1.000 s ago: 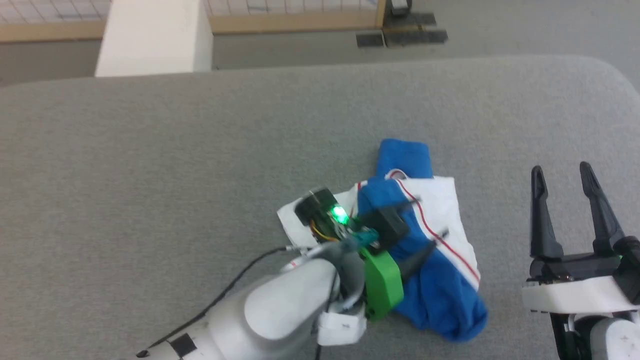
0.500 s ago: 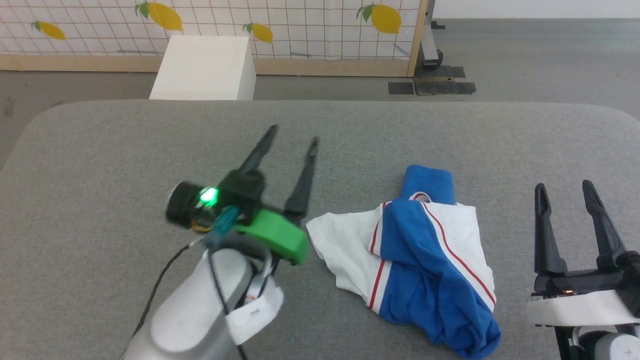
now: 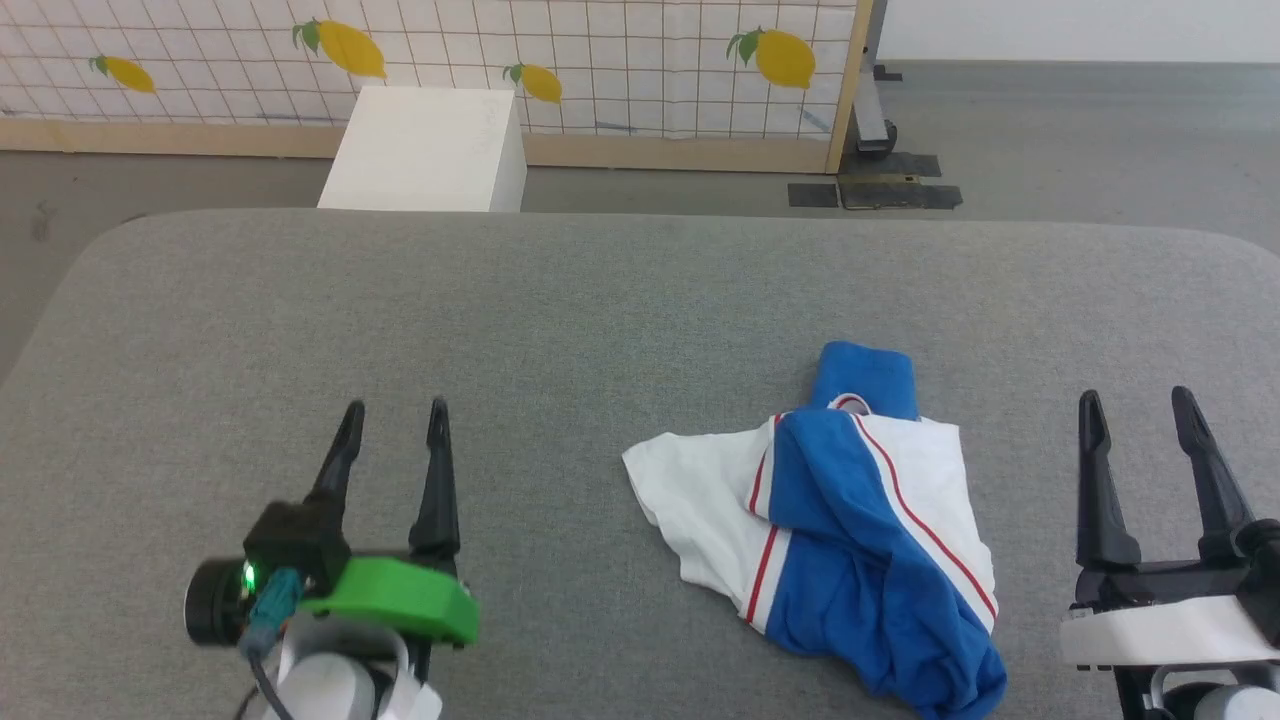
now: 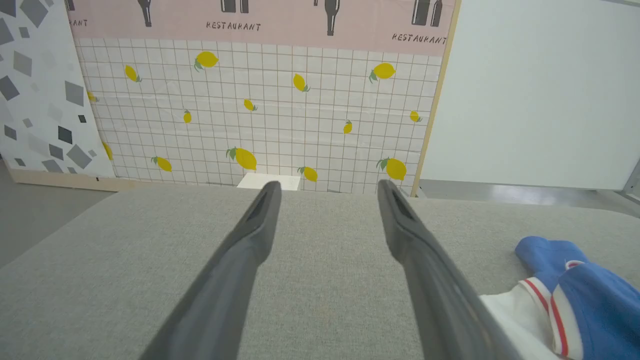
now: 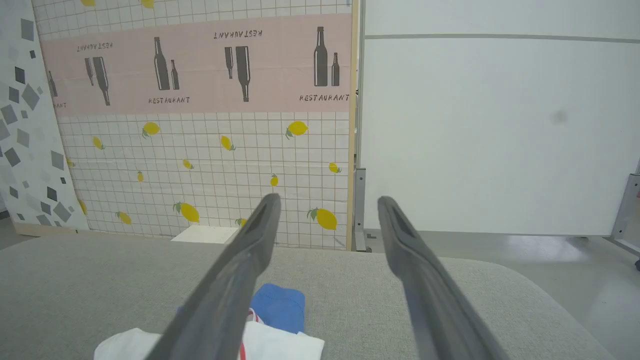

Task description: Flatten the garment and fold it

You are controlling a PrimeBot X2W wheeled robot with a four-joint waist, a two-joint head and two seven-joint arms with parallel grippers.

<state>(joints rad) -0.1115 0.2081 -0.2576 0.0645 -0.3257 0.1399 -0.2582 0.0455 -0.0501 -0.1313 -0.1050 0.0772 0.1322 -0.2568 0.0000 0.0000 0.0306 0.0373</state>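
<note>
**Crumpled shirt lies between two empty grippers**

The garment (image 3: 850,520) lies bunched on the grey surface (image 3: 560,330), right of centre. The left gripper (image 3: 395,405) and right gripper (image 3: 1134,395) both stand wide and empty, clear of it. A pinch through stacked layers would likely drag the whole heap instead of spreading it.

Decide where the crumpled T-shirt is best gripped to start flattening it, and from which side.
Probably the white flap at the left edge of the T-shirt, coming from the robot's left: it lies spread and free, while the blue part is bunched.
</note>
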